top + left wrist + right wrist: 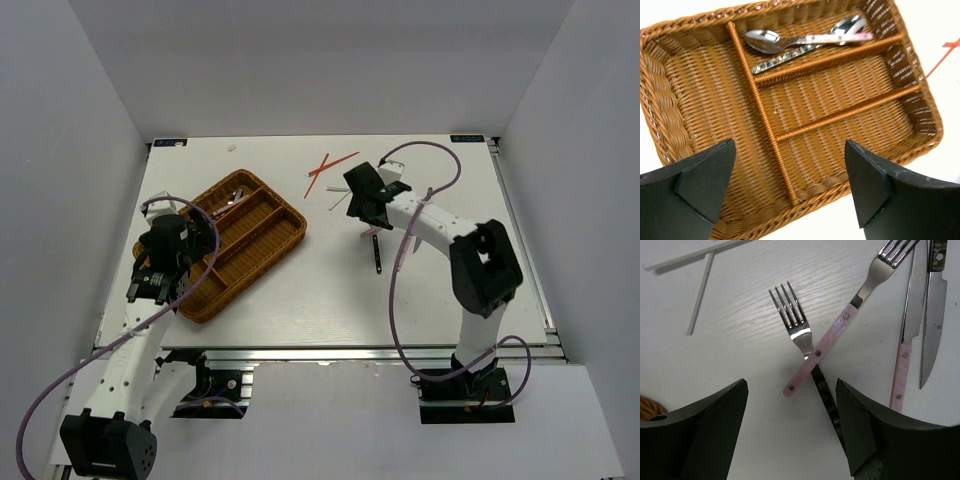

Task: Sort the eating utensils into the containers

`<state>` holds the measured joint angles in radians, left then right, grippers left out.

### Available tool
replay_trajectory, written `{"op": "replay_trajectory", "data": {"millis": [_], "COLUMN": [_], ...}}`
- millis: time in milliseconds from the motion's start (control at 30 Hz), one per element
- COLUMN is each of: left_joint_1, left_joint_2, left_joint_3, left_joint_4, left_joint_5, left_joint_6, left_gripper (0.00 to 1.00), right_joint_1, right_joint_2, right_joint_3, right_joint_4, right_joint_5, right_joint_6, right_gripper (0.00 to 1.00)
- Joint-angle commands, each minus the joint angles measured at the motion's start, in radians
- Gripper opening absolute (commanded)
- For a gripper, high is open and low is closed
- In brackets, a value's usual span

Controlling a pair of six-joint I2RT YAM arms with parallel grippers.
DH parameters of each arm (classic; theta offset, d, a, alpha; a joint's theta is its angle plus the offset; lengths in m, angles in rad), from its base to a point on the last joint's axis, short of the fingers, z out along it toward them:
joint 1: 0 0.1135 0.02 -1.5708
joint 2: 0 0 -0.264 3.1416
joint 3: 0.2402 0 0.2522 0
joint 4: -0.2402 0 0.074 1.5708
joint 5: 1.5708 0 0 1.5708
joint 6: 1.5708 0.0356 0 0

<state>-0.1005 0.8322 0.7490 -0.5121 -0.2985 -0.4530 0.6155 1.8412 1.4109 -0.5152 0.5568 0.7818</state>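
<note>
The brown wicker tray [262, 232] lies at the left; in the left wrist view [715, 95] its far narrow compartment holds two spoons [765, 41], one pink-handled and one dark-handled. My left gripper [150, 291] hovers open and empty over the tray's near edge [790, 192]. My right gripper [362, 208] is open and empty above the table [792, 425]. Below it a pink-handled fork [826, 349] lies crossed over a dark-handled fork [791, 315]. Two knives [904, 350] lie to their right. Red chopsticks [326, 168] lie crossed at the far middle.
Two white chopsticks [699, 296] lie at the upper left of the right wrist view. A dark-handled utensil [376, 252] sticks out toward the near side under the right gripper. White walls close in the table on three sides.
</note>
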Motion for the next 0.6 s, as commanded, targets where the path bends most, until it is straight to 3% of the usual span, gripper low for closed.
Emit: {"op": "replay_trajectory", "data": {"millis": [0,300,567], "left_joint_1": [-0.004,-0.005,-0.011], "left_joint_2": [0.031,0.041,0.056], "left_joint_3": [0.027,0.021,0.021], "left_joint_4": [0.0,0.014,0.014], "left_joint_5": [0.022,0.074,0.078], "left_joint_6": [0.03,0.036,0.039], "left_gripper": [0.98,0.98,0.98], "right_joint_1": [-0.026,-0.097,-0.14], "right_joint_2": [0.073,0.153,0.24], "right_joint_3": [0.12,0.091,0.119], "right_joint_4": [-0.129,-0.069,-0.066], "right_joint_5": [0.101,0.069,0.032], "right_joint_6": [0.115,0.163,0.146], "right_gripper": [0.76,0.6,0.55]}}
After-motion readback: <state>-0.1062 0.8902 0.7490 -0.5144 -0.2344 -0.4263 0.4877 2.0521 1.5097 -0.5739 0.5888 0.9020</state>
